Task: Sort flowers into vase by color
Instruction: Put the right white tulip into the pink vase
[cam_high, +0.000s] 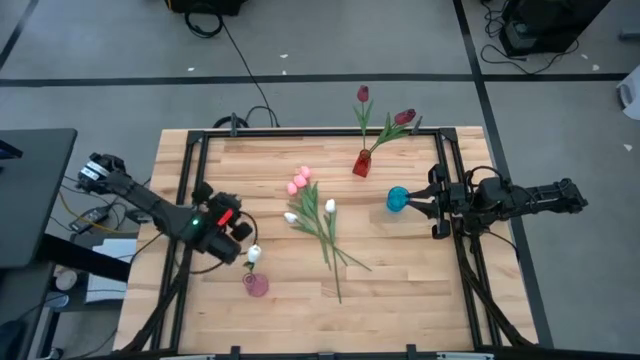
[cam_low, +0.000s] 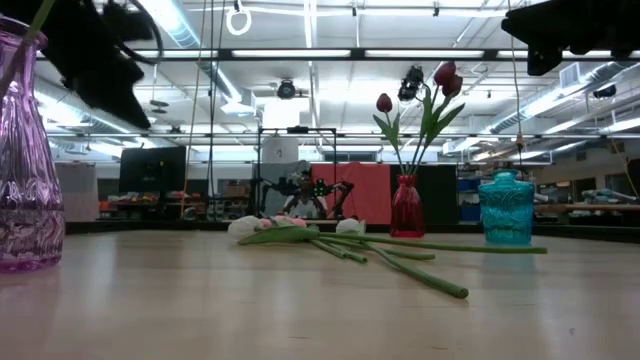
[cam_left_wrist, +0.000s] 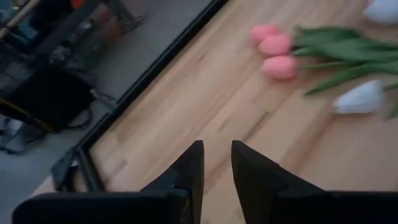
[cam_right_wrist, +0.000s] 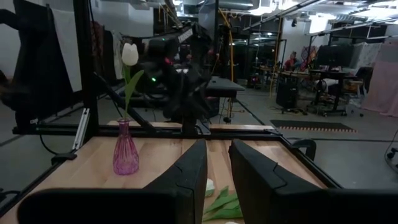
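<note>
Loose tulips lie in a pile mid-table (cam_high: 318, 222), with pink heads (cam_left_wrist: 278, 66) and white heads (cam_left_wrist: 359, 98). One white tulip (cam_right_wrist: 129, 55) stands in the pink vase (cam_high: 256, 285), which is close to the table's near edge. Two dark red tulips (cam_high: 404, 117) stand in the red vase (cam_high: 361, 163). The blue vase (cam_high: 398, 199) holds nothing I can see. My left gripper (cam_left_wrist: 216, 163) hovers over the table's left part, beyond the pink vase, shut and holding nothing. My right gripper (cam_right_wrist: 217, 163) waits just right of the blue vase, shut and holding nothing.
A black frame (cam_high: 200, 165) runs along the table's left, far and right sides. Bare wood (cam_high: 400, 290) lies between the flower pile and the near edge. Beyond the table are cables, a dark stand at the left and workshop shelving.
</note>
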